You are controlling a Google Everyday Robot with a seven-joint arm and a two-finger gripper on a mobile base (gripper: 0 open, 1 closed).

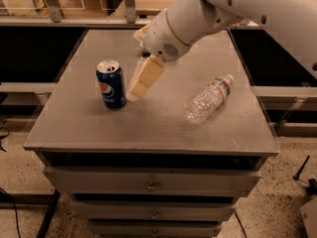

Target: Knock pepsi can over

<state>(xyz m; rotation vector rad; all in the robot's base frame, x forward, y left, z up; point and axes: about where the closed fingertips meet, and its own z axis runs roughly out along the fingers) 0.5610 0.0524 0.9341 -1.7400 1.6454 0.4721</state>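
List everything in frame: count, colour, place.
can: 1, dark blue with a red-white-blue logo and silver top, upright on the table, left of centre in view
bottle: 1, clear plastic, on its side on the table, right of centre, cap toward the far right
table: 1, grey top, holds the can and bottle
drawers: at least 3 fronts showing, grey, stacked under the table top
floor: speckled, light, around the table
arm: 1, white, comes in from the upper right over the table
gripper: 1, cream, angled down, low over the table just right of the can; contact with the can cannot be told
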